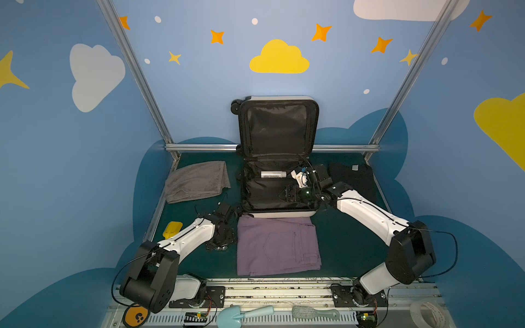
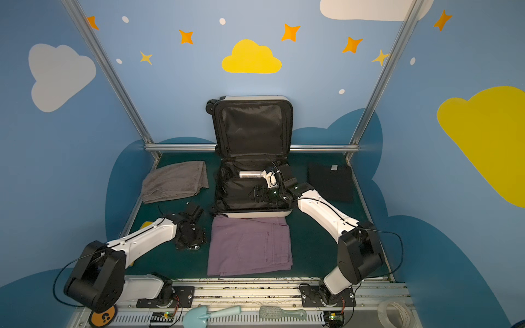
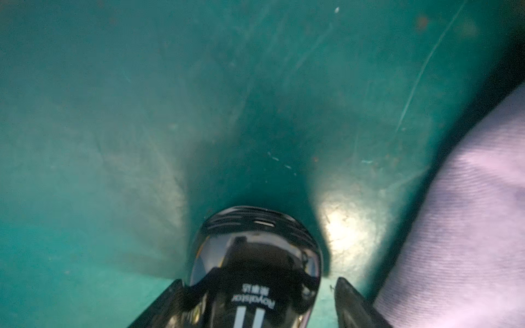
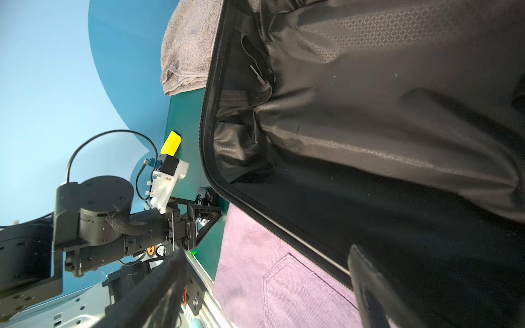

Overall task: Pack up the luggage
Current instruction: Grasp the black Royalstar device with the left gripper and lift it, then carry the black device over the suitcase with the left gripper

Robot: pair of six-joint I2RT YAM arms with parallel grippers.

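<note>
We saw the small white hard-shell suitcase lying open at the back middle of the dark green worktop, its black-lined lid upright against the blue rear wall. A white cylindrical bottle lay on its side in the lower half, near the hinge. The right tool was over that lower half, its jaws wide apart with nothing between them. The left tool sat low at the worktop, just left of the folded purple trousers lying directly in front of the suitcase. Its black fingers stood open on either side of a glossy black rounded device with white lettering, and we noted a gap beside one finger. A folded grey towel lay left of the suitcase, a folded black garment lay right of it, and a yellow toy shovel lay near the left arm.
</note>
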